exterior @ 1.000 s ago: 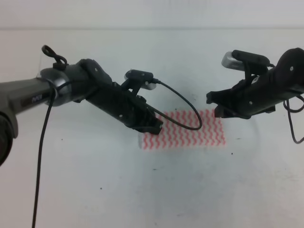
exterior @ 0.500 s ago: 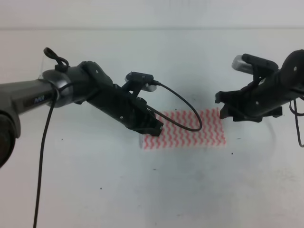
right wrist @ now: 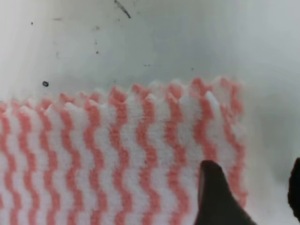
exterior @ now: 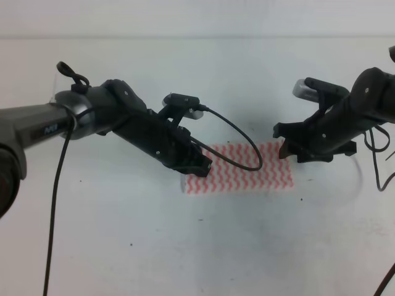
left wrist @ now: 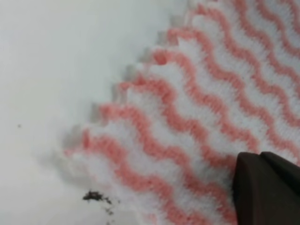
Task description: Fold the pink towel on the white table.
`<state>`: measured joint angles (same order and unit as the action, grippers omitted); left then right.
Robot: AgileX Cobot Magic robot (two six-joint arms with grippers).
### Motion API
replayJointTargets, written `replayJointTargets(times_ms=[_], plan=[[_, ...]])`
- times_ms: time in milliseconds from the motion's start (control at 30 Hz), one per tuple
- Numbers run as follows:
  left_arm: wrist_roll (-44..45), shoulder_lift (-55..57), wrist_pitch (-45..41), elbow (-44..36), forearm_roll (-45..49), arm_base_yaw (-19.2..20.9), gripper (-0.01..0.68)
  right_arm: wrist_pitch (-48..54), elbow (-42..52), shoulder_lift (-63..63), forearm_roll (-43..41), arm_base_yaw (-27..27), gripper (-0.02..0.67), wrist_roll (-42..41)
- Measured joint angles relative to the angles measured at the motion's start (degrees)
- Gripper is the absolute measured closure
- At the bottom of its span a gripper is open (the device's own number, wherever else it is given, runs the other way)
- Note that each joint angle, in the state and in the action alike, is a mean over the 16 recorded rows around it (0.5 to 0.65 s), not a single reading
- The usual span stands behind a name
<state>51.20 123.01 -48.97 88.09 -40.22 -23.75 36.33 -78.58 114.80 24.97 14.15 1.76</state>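
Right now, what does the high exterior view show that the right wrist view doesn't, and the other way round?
Only the high exterior view shows both black arms, the left gripper over the left end of the thin pink-and-white zigzag towel, the right gripper at its right end, and the towel's whole rectangle. Only the right wrist view shows the towel's scalloped edge up close, a dark fingertip over the cloth, and small dark specks on the white table. Both show the towel lying flat on the table.

My right gripper (exterior: 285, 148), which had drawn outward off the pink towel (exterior: 247, 172) half a second ago, has returned inward to the towel's far right corner. My right arm's elbow sits higher.
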Motion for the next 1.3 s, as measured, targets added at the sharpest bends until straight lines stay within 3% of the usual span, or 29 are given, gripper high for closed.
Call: replayJointTargets(times_ms=[1033,1300], plan=[[0.0,0.1,0.0,0.0,0.1,0.0,0.679,6.2,-1.5,2.7,4.8,-0.1,0.341,-0.4],[0.0,0.1,-0.1,0.0,0.0,0.0,0.679,6.2,-1.8,3.7,5.2,0.0,0.392,-0.4]])
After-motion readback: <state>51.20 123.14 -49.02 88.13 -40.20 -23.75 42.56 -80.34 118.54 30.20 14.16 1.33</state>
